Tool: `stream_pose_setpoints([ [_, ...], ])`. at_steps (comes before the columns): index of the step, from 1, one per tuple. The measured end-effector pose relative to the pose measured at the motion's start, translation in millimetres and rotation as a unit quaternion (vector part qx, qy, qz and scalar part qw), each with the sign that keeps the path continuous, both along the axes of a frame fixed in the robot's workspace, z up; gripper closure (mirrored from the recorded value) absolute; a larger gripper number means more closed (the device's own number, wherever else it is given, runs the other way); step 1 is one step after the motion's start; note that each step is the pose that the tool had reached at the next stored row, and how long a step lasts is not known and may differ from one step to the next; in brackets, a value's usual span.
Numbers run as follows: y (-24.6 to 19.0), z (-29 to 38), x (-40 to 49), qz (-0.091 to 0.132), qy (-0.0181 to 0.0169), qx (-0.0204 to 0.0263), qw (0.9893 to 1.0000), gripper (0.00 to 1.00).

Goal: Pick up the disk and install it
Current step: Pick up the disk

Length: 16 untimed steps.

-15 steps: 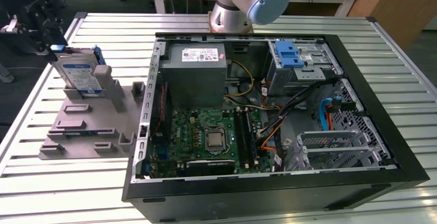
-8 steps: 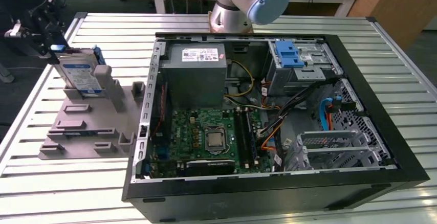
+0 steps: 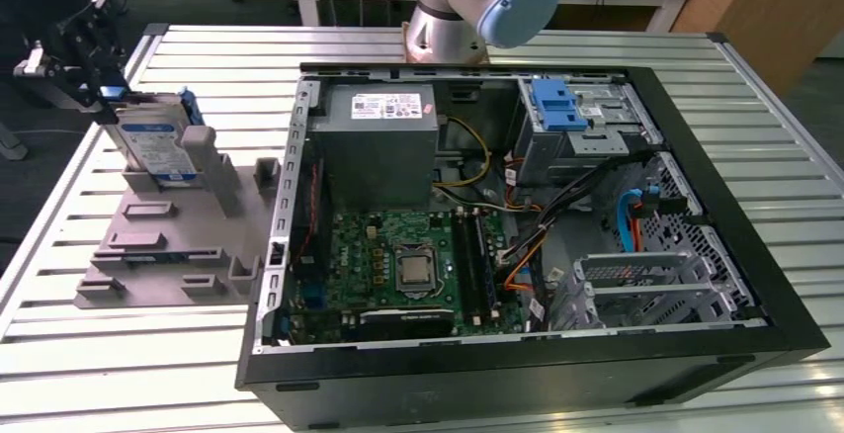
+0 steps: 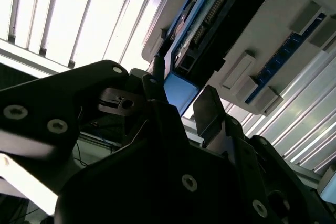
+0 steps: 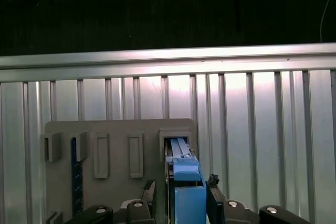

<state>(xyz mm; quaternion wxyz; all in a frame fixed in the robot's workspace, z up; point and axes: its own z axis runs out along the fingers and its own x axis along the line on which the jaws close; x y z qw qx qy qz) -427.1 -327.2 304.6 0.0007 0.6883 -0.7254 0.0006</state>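
Spanning the exterior view, the slatted metal table (image 3: pixel 738 77) carries everything. On it lies the open computer case (image 3: pixel 528 369), side panel off, with the gray power supply (image 3: pixel 382 146), the motherboard (image 3: pixel 409 265) and a metal drive cage (image 3: pixel 580 141) topped by a blue latch bracket (image 3: pixel 564 107). Loose cables (image 3: pixel 580 191) run just beside that cage.

Toward the exterior view's left, well apart from the cage, sits a gray fixture (image 3: pixel 158 245) with upright slots. The disk (image 3: pixel 148 146) stands on edge in one slot, label facing out, blue carrier framing it. Not yet installed; not yet lifted, as far as I can judge.

The gripper (image 3: pixel 103 97) is at the disk's upper end, and the first wrist view has the blue carrier edge running straight into it. Whether it is clamped on the disk or only straddling it, I cannot tell.

Risks, my judgement:
- An off-centre hold would cock the disk in its slot, so it binds against the fixture walls on the way up and may drag the fixture.
- The smooth plastic carrier gives little purchase, so a weak hold could let the disk slip or swing.
- At the cage, the nearby cables could snag the carrier and stop it seating.
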Motion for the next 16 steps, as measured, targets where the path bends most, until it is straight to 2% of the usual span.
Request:
stream_pose_setpoints([
  [9, 1.5, -4.4, -2.3, 0.0, 0.0, 0.0, 1.0, 0.51],
  [16, 2.4, -10.1, -2.4, 0.0, 0.0031, 0.0, 1.0, 0.51],
])
